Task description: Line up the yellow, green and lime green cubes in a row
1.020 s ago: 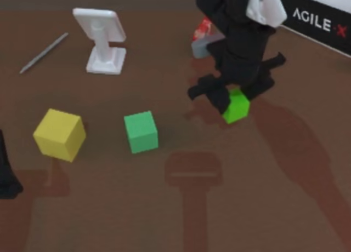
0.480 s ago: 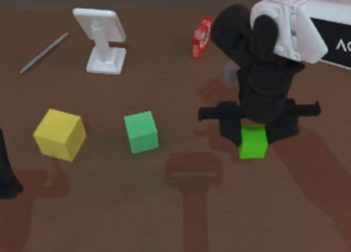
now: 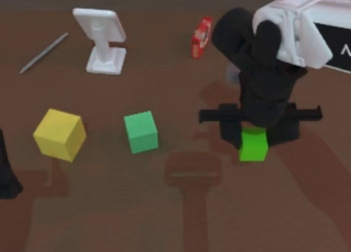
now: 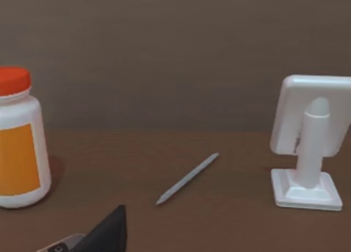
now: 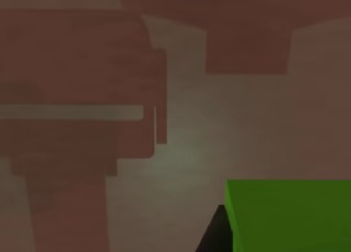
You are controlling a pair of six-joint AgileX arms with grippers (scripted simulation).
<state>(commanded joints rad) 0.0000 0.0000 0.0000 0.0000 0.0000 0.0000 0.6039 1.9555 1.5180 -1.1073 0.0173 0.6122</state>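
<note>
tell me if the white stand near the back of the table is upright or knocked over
Upright. In the top view the white stand sits on its square base, and the left wrist view shows its post rising straight from that base to the panel.

Brown wooden table (image 3: 164, 219), dark brown wall behind, soft shadows

right end effector (image 3: 253, 132) lowered, clamped, left arm parked

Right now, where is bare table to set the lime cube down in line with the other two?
Bare table lies between the green cube and the lime green cube under the right gripper, level with the yellow cube. The near table edge is bare too. The far side is crowded: white stand, stylus, red item.
</note>
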